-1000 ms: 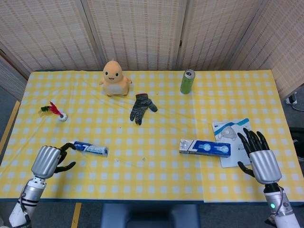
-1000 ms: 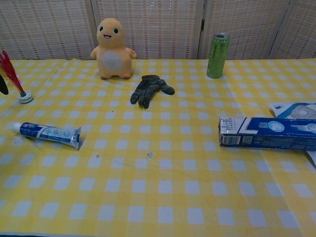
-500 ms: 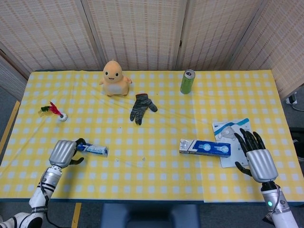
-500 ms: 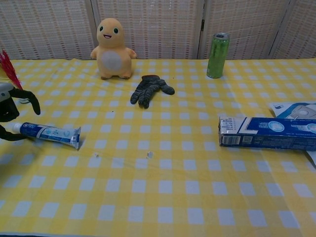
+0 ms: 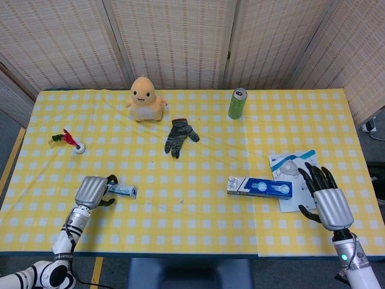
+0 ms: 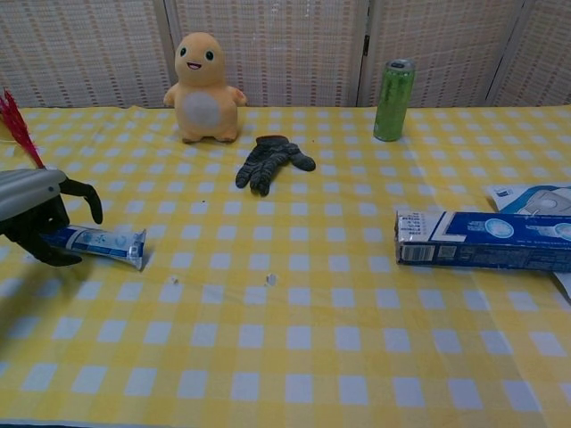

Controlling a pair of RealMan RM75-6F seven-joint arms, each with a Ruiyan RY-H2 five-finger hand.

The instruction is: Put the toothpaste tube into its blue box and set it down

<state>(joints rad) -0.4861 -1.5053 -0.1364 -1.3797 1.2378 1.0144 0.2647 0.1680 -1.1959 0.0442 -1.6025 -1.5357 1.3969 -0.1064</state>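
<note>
Looking at the lower left of the head view, you see your left hand covering the cap end of the toothpaste tube, so only the tube's crimped end shows there. In the chest view that hand is cut off by the left edge; its dark fingers arch over the tube, one above and one below, but you cannot tell whether they actually pinch it or only bracket it. The tube lies flat on the surface.

Your right hand sits at the lower right of the head view, fingers spread and holding nothing, over the edge of a packaged face mask. The chest view does not show this hand, and there the mask packet is cut off at the right edge.

The blue box lies flat in the right middle of the frame, well apart from the tube, its right end overlapping the mask packet. Whether its flap is open you cannot make out.

Counted: one tube, one box, one mask packet, one green can standing upright at the upper middle, one orange plush toy, one dark glove near centre, one red-feathered shuttlecock at the left.
</note>
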